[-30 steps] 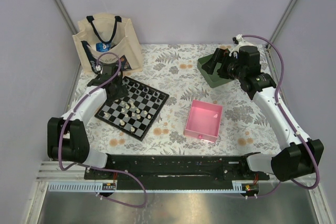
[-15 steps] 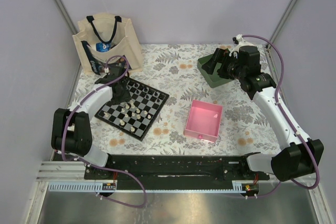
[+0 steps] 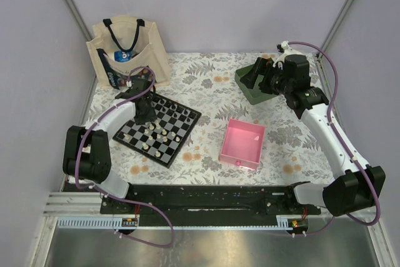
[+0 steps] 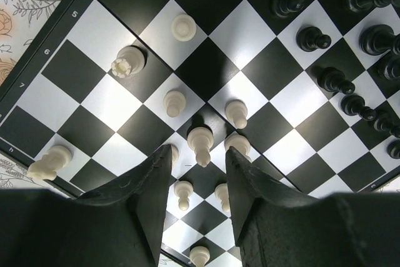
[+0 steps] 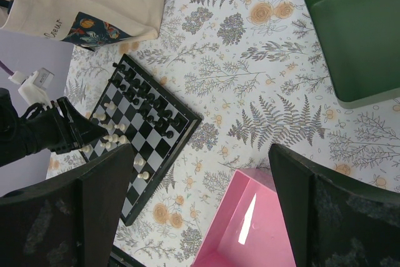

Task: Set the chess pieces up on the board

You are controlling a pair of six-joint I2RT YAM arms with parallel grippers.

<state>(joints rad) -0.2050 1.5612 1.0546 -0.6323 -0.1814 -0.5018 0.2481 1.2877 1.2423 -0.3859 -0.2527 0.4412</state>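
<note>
The checkered board (image 3: 178, 136) lies at the table's left; it also shows in the left wrist view (image 4: 206, 67) and the right wrist view (image 5: 153, 132). Cream-white pieces (image 4: 174, 101) stand scattered over its near half, and black pieces (image 4: 312, 39) cluster along its far right side. My left gripper (image 3: 145, 117) hovers low over the board, open and empty. In its wrist view (image 4: 198, 150) a white piece (image 4: 200, 139) stands just ahead of the fingertips, and two more show below between the fingers. My right gripper (image 3: 253, 76) is open and empty, high above the table (image 5: 201, 154).
A pink square tray (image 3: 242, 143) sits right of the board, also in the right wrist view (image 5: 250, 223). A green tray (image 3: 253, 92) is at the back right (image 5: 356, 29). A cream tote bag (image 3: 128, 51) stands behind the board.
My left gripper has moved a little lower over the white pieces. The right arm has not moved.
</note>
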